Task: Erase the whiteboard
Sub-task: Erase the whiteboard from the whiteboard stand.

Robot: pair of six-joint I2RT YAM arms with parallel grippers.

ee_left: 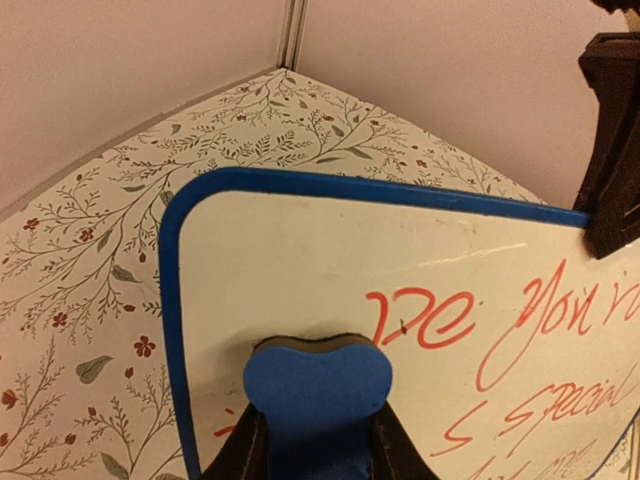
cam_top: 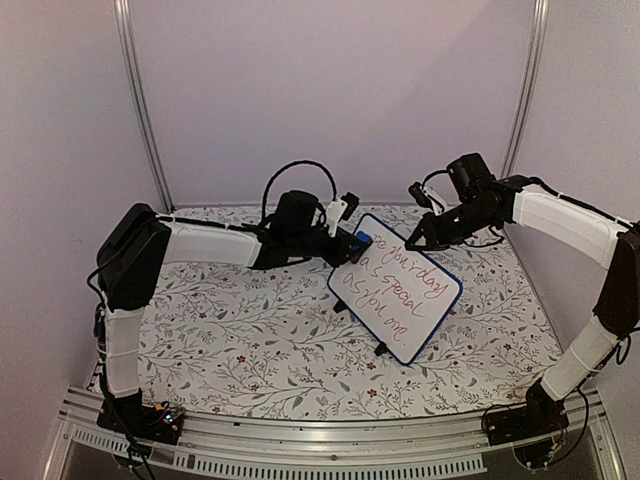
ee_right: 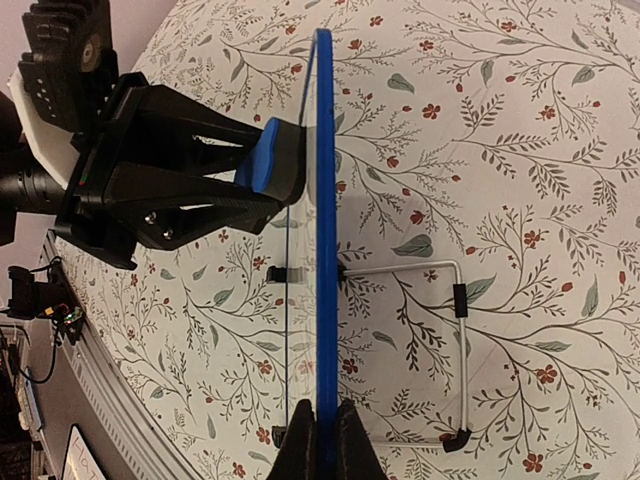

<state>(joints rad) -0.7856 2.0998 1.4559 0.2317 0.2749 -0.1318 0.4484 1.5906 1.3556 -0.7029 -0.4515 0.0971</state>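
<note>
**Eraser Meets Whiteboard on Flowered Table**

At left, the left gripper (cam_top: 352,243) pinches a blue eraser (ee_left: 318,385) between its fingers. The eraser touches the face of the whiteboard (cam_top: 395,295) near one top corner, just beside the first word of the red handwriting (ee_left: 430,318). The board stands tilted back at the middle of the floral-print table (cam_top: 220,340), resting on its black feet (cam_top: 381,349) with a wire stand (ee_right: 462,330) behind it. At right, the right gripper (ee_right: 325,445) is clamped on the board's blue frame, one finger on each side of the edge.
</note>
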